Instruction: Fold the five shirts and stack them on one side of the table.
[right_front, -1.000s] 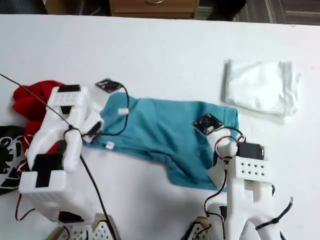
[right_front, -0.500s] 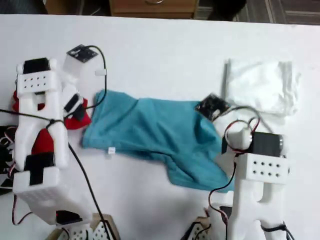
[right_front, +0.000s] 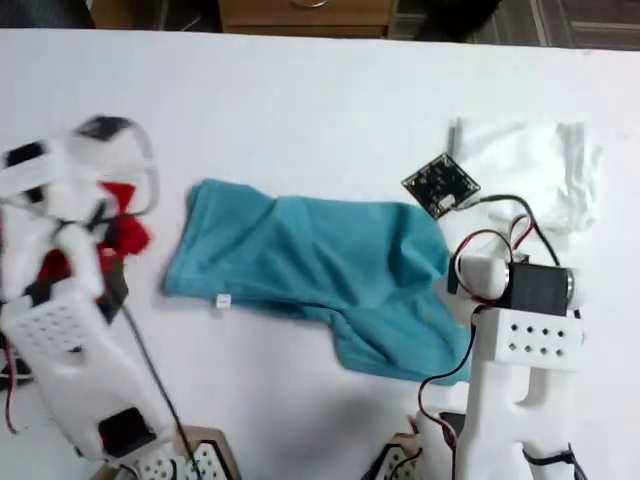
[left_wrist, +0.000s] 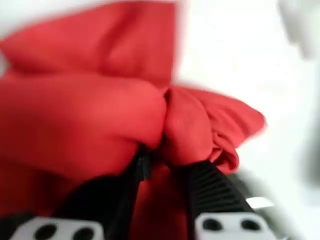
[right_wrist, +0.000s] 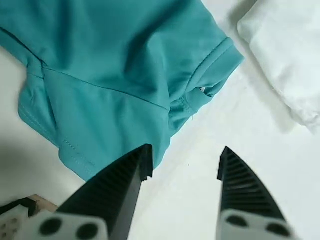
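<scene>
Pinching red shirt (left_wrist: 95, 115), left tool (left_wrist: 163, 150) blurred

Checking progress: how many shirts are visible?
3: teal shirt mid-table, folded white shirt far right, red shirt in the left hand. Others may hide under that arm.

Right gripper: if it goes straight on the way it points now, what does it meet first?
Probably the bare table beside the teal shirt: the right gripper is open over that strip. One finger sits at the shirt's hem and may catch it; depth is unclear.
</scene>
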